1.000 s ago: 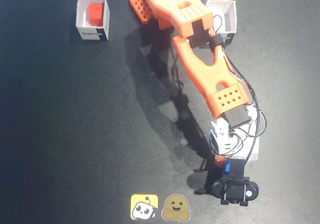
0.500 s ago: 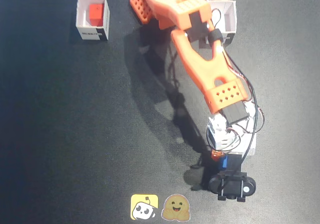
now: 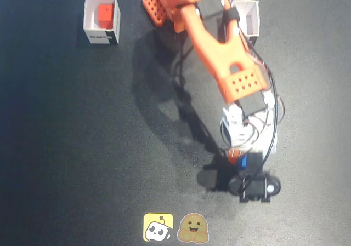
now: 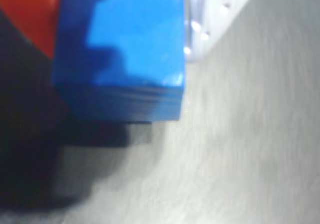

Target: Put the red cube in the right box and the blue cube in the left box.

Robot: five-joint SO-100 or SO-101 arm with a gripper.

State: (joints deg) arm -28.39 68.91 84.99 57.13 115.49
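Lifted and pulled back since the earlier frame, orange two-finger gripper (image 3: 245, 159) clamped on small solid blue cube (image 4: 125, 54), carrying it clear of the mat toward empty white open-top box (image 3: 248, 17).

Wrist view is blurring everything: the blue cube (image 4: 125, 54) is filling the upper middle, its top getting cut off by the frame edge, edges smeared. Gripper (image 4: 120, 14) fingers are barely readable; the orange one (image 4: 35, 14) is running off the top-left corner. In the fixed view the blue cube (image 3: 253, 160) is showing only as a small sliver under the wrist. The white box (image 3: 248, 16) at top right is being partly covered by the arm (image 3: 219, 49).
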